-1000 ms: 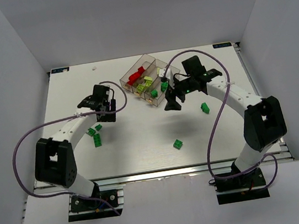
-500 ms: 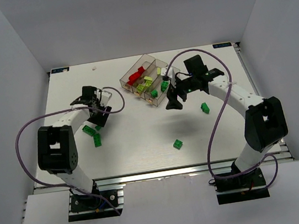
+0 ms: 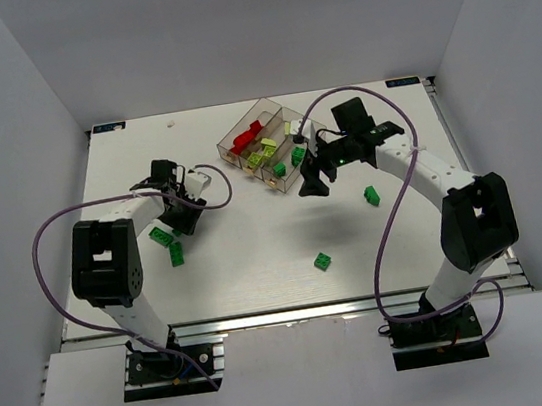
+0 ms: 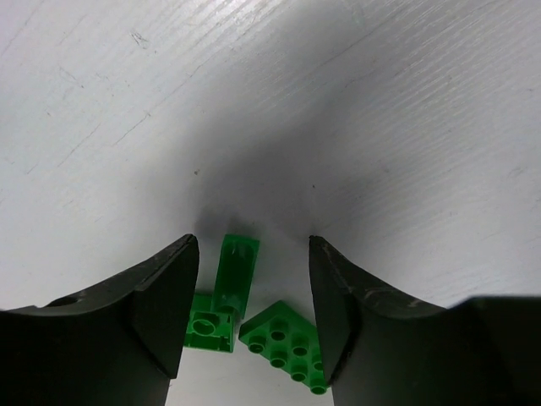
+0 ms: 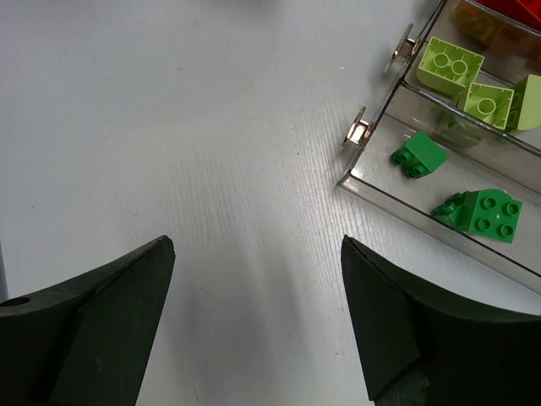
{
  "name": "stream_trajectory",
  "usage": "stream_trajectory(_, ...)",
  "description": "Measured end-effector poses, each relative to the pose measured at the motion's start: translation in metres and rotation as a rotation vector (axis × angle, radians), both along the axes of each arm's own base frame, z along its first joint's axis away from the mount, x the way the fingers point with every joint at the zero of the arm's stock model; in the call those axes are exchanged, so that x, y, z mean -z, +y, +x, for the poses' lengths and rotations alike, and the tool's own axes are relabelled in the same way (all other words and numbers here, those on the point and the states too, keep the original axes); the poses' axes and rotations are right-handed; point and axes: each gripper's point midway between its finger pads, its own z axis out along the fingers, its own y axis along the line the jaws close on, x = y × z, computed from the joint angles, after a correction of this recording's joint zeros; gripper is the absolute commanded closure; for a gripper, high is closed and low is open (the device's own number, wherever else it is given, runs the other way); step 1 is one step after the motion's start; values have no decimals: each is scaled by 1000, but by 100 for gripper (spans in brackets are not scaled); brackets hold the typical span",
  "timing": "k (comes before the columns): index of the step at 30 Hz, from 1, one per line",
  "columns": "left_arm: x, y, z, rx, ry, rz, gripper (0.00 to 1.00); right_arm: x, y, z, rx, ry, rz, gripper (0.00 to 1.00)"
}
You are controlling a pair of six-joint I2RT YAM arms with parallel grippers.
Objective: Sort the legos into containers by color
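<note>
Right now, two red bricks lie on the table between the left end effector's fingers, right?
No. The narrow brick and the flat brick between the left end effector's fingers are green, not red, as the left wrist view shows. They do lie on the table.

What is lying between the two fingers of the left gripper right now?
In the left wrist view, two things lie between the fingers of the left gripper: a narrow green brick beside one finger and a flat green brick beside the other.

legos (image 5: 478,211) in containers (image 5: 385,173), loose legos (image 3: 323,260) on table (image 3: 258,255)
</note>
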Motion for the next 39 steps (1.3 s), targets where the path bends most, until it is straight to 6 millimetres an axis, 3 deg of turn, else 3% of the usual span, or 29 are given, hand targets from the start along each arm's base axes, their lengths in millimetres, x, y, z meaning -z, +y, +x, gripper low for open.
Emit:
stream_trajectory(8,3,1,0,-9,8,-21,47,0,0,1,3,4,1,16)
stream_trajectory(13,3,1,1,-26,2,-27,67,0,-1,1,7,5,1,17)
stream_trajectory(39,1,0,1,-139,-42,-68,76,5,-7,2,26,21,-1,17)
